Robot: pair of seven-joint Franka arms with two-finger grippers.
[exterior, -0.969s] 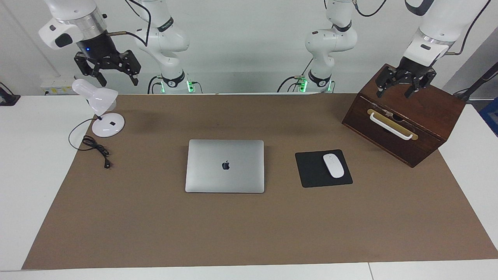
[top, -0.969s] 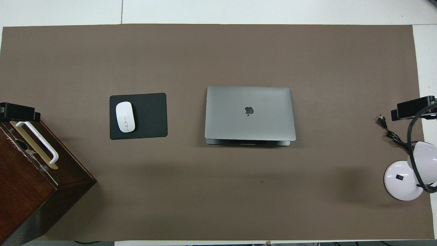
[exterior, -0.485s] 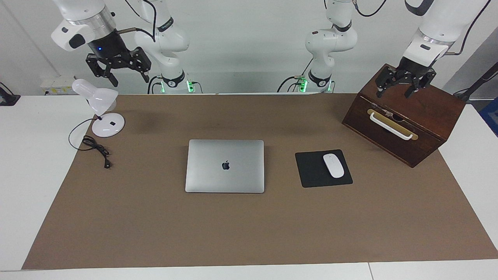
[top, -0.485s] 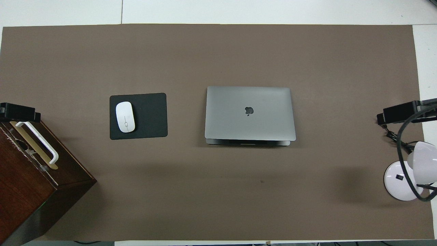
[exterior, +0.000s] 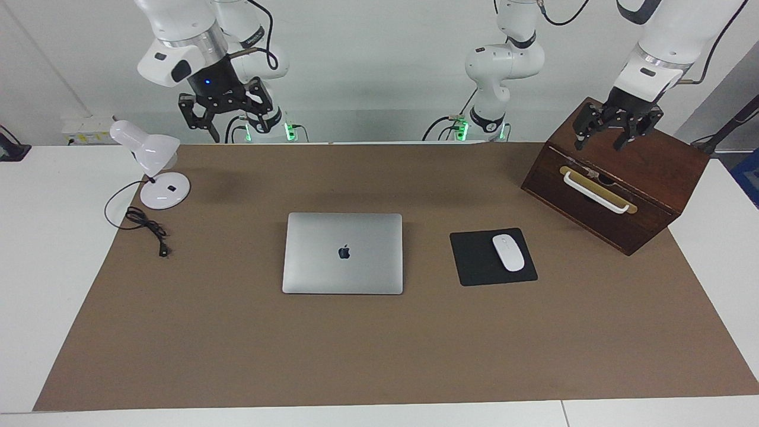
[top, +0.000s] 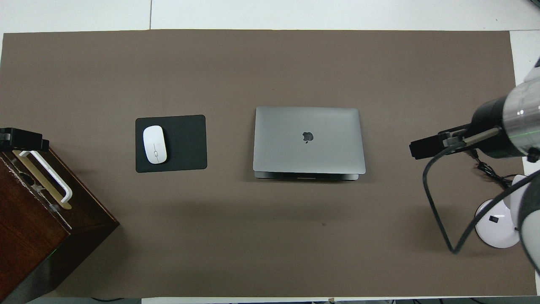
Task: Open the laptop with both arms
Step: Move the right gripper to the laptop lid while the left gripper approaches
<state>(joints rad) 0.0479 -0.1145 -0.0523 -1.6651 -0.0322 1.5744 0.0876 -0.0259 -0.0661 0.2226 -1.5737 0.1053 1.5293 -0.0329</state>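
The laptop lies shut on the brown mat at mid-table, lid down with its dark logo facing up. My right gripper hangs open in the air over the mat beside the lamp, toward the right arm's end, well clear of the laptop. My left gripper hovers open over the top of the wooden box at the left arm's end, with nothing between its fingers. Neither gripper touches the laptop.
A black mouse pad with a white mouse lies beside the laptop toward the left arm's end. A dark wooden box with a white handle stands past it. A white desk lamp and its black cable sit toward the right arm's end.
My right arm has swung from above the lamp toward the middle of the table. My left gripper stays over the box, its fingers slightly closer together. The laptop has not moved.
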